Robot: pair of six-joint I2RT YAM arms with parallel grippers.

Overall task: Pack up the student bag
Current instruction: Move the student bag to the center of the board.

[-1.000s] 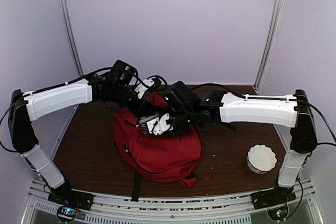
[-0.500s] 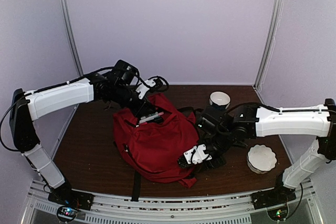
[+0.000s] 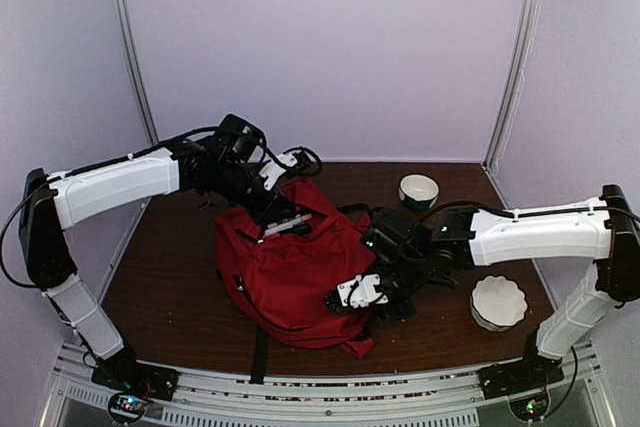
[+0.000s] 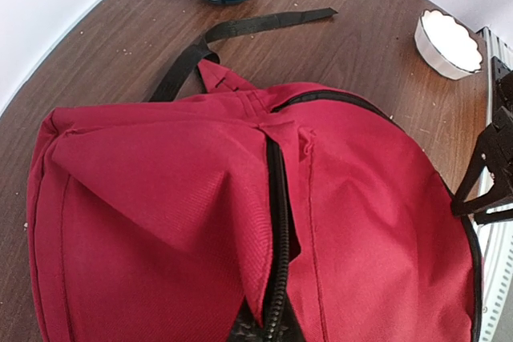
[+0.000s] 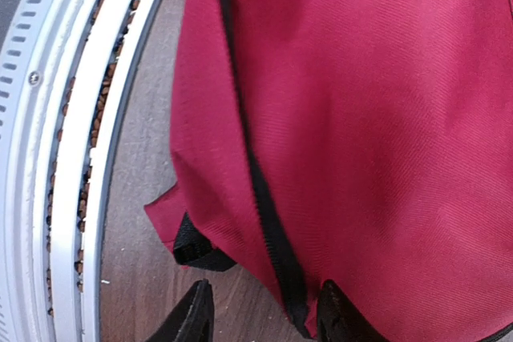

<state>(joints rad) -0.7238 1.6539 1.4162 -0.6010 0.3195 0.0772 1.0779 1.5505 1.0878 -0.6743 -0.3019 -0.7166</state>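
Note:
The student bag is a big red backpack lying in the middle of the brown table, with its black zip running down its top. My left gripper is at the bag's far top edge and is shut on the fabric by the zip, which is pulled into a peak there. Its fingers are almost hidden in the left wrist view. My right gripper is low at the bag's near right edge. In the right wrist view it is open, its black fingertips either side of the bag's black-piped edge.
A dark bowl with a white inside stands at the back right. A white fluted bowl stands at the right near the right arm. Black straps trail from the bag on the table. The white rail runs along the near table edge.
My right arm has left the bag's top by the left gripper and swung down to the bag's near right edge. The left gripper has stayed in place on the bag.

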